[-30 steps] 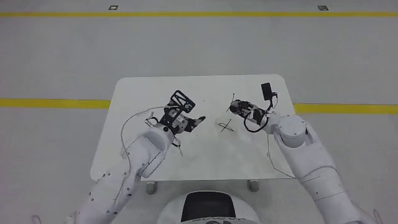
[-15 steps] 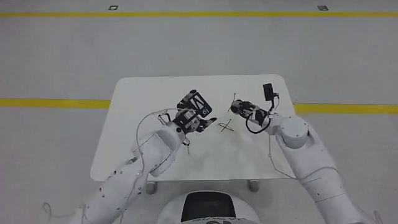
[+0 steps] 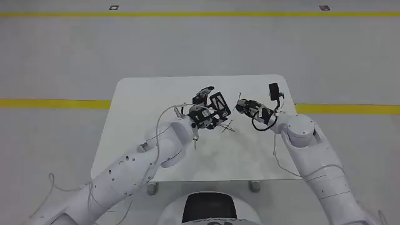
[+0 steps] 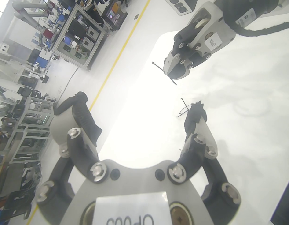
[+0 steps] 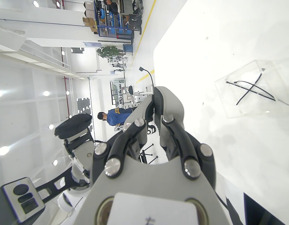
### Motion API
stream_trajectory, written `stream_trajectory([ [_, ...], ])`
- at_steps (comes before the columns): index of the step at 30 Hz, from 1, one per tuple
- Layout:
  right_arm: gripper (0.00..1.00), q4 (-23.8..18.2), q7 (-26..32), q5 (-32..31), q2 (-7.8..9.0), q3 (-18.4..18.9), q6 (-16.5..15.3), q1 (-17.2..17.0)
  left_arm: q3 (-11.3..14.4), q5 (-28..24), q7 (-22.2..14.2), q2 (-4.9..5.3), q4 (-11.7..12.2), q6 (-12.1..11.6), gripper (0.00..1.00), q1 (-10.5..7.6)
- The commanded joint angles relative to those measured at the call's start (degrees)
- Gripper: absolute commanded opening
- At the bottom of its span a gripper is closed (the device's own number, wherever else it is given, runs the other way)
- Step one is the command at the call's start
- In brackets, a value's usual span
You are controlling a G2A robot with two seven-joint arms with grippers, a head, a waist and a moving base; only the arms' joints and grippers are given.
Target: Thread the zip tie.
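Left gripper spread over table middle; right gripper pinching zip tie.

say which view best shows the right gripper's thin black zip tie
Left wrist view: the thin black zip tie sticks out both sides of the shut right gripper. Right wrist view shows its head end; top view, a faint line.

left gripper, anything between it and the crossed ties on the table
Nothing visible does. The open left gripper hangs high above the crossed ties; the right gripper, shut on its own tie, is off to one side.
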Motion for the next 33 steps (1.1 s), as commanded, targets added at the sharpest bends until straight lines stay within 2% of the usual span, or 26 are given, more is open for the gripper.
stream_trajectory([
  [1,0.0,-0.02,-0.19,-0.01,-0.01,-0.01,-0.07,-0.07,0.01,0.0,0.07,0.01,0.11,-0.08,1.0,0.01],
  [5,0.0,-0.46,-0.72,0.0,-0.07,-0.56,0.03,-0.41,1.54,0.0,1.49,1.23,1.01,-4.47,1.0,-2.14],
  [8,0.0,-0.52,-0.78,-0.07,-0.12,-1.04,0.72,-0.16,4.29,0.0,-0.74,2.64,0.96,-5.77,1.0,-4.94],
  [11,0.0,-0.61,-1.1,-0.17,-0.24,-1.82,1.75,0.18,9.74,0.0,-3.21,4.26,0.25,-6.01,1.0,-9.69],
  [13,0.0,-0.58,-0.91,-0.13,-0.35,-2.57,2.46,0.42,14.8,0.0,-3.79,5.37,-0.42,-6.33,1.0,-14.1],
  [14,0.0,-0.5,-0.92,-0.13,-0.37,-2.66,2.5,0.5,15.47,0.0,-4.19,5.53,-0.38,-6.0,1.0,-14.75],
  [21,0.0,-0.5,-0.92,-0.13,-0.37,-2.66,2.5,0.5,15.49,0.0,-4.21,5.54,-0.21,-6.05,1.0,-14.77],
  [23,0.0,-1.13,-0.92,0.91,-0.45,-2.87,1.41,-0.1,16.44,0.0,-3.42,5.63,-0.15,-7.98,1.0,-15.81],
  [25,0.0,-1.46,-0.15,1.92,-0.44,-2.77,0.8,-0.35,17.01,0.0,-1.39,5.68,-0.16,-8.21,1.0,-16.16],
  [26,0.0,-1.63,0.6,2.96,-0.45,-2.68,0.44,-0.5,17.89,0.0,-0.9,5.79,-0.25,-9.3,1.0,-17.27],
  [30,0.0,-1.29,3.82,5.92,-0.41,-2.49,0.13,-0.48,21.82,0.0,-0.06,6.03,-0.44,-9.63,1.0,-20.68],
  [33,0.0,-0.45,6.41,8.0,-0.36,-2.31,0.12,-0.09,25.6,0.0,-1.63,6.37,-1.11,-9.98,1.0,-24.71],
])
